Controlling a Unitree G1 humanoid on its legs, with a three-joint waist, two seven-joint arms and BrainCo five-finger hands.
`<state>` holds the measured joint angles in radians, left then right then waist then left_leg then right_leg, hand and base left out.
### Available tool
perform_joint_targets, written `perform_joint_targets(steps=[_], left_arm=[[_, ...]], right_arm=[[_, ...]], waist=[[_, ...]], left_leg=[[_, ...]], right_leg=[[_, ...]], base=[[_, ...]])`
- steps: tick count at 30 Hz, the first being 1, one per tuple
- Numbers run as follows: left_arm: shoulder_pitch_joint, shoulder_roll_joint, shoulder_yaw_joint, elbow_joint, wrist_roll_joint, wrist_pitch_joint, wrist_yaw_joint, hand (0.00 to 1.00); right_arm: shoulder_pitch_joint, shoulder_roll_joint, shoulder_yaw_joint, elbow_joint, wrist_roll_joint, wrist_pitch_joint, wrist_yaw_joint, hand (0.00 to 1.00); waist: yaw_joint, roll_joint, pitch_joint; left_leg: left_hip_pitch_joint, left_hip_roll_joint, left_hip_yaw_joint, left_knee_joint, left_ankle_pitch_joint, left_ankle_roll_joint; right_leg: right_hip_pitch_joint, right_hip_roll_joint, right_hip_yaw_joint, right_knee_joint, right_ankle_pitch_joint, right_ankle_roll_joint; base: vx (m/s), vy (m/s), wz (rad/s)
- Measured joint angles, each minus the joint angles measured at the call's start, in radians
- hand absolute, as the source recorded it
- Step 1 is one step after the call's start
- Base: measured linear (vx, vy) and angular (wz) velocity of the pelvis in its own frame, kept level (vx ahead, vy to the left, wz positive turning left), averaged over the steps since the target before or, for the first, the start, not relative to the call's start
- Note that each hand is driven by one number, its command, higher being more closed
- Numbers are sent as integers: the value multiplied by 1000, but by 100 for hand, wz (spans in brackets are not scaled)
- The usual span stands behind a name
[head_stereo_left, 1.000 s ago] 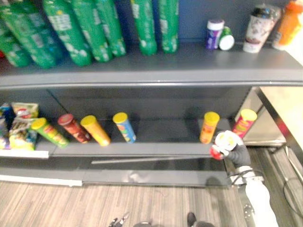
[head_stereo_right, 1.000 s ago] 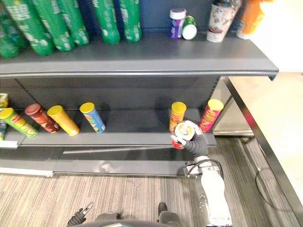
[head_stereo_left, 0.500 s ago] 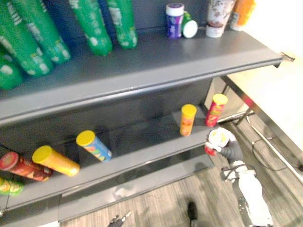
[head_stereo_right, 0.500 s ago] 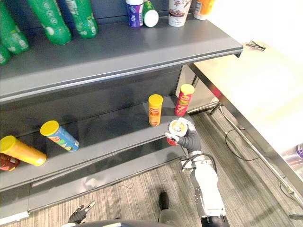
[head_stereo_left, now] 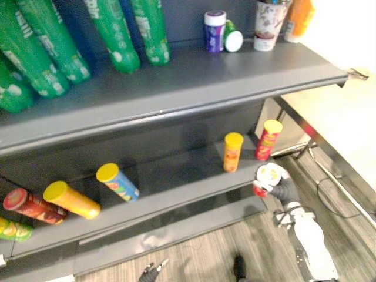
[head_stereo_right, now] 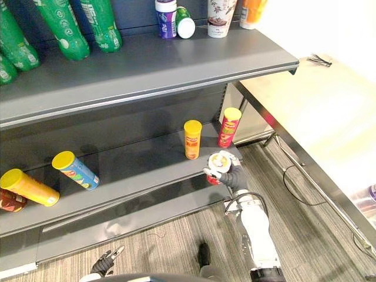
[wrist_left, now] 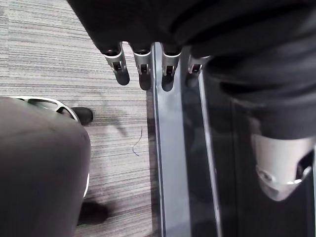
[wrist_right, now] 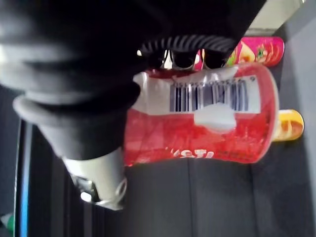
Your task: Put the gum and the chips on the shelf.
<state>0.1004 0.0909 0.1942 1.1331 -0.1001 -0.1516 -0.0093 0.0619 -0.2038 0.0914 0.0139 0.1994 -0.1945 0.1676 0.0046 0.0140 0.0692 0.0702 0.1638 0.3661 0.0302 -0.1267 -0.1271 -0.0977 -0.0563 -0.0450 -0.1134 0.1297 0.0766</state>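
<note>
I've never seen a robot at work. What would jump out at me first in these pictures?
Most striking is the robot's right hand, curled round a red gum bottle with a white lid, at the front edge of the lower shelf near its right end. Just beyond it an orange can and a pink can stand upright. Above, big green bottles line the upper shelf.

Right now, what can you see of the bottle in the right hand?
The gum bottle is a red tub, seemingly plastic, with a white barcode panel on its side and a pale lid on top. It stands roughly upright in the right hand, whose fingers curl round it. It is at the front edge of the lower shelf, just in front of an orange can and a pink can. Whether its base touches the shelf I cannot tell.
</note>
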Motion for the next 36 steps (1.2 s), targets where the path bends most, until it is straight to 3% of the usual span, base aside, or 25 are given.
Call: perform_joint_targets(steps=[9,10,14,16,18,21,26,36], left_arm=[[-25,-1,12,4,5,10,5,0],[-36,0,28,7,3,29,29,0],[-36,0,31,5,3,29,32,0],[-35,0,47,1,-2,33,34,0],[-32,-1,45,-20,-8,46,40,0],[-32,4,43,-23,-8,55,42,0],[-30,15,24,-22,-9,67,42,0],[-26,22,8,-23,-11,68,42,0]], right_arm=[[-147,-5,338,-22,152,30,84,100],[-348,3,435,-118,282,44,75,100],[-387,-6,433,-116,282,59,74,100],[-586,-75,416,-103,284,91,64,100],[-811,-131,324,-39,311,77,-11,100],[-924,-145,249,-50,330,49,-74,100],[-921,-173,313,-56,330,55,-78,100],[-922,-180,310,-56,332,57,-88,100]], waist=[[33,-17,-5],[52,-51,-17],[51,-54,-16],[49,-59,-13],[67,-66,-9],[75,-74,-13],[64,-75,-12],[54,-75,-12]], left_leg=[[6,1,-30,-30,17,-3],[-15,-13,-66,-26,36,8],[-14,-7,-65,-28,38,6],[-6,-7,-64,-29,40,5],[16,-7,-53,-30,42,3],[19,-5,-45,-30,41,2],[19,-3,-38,-30,41,2],[23,-3,-17,-39,41,2]], right_leg=[[13,2,-37,1,4,-5],[10,-16,-54,0,11,3],[11,-10,-56,5,16,-3],[17,-9,-55,5,18,-6],[32,0,-44,4,20,-9],[30,2,-36,4,20,-9],[26,1,-30,0,20,-9],[14,9,-15,4,23,-11]], base=[[-4,-25,13],[-211,-87,29],[-52,-24,7],[-7,-3,-2],[-15,-4,-9],[-13,-13,-10],[-21,-8,-5],[-3,-5,-5]])
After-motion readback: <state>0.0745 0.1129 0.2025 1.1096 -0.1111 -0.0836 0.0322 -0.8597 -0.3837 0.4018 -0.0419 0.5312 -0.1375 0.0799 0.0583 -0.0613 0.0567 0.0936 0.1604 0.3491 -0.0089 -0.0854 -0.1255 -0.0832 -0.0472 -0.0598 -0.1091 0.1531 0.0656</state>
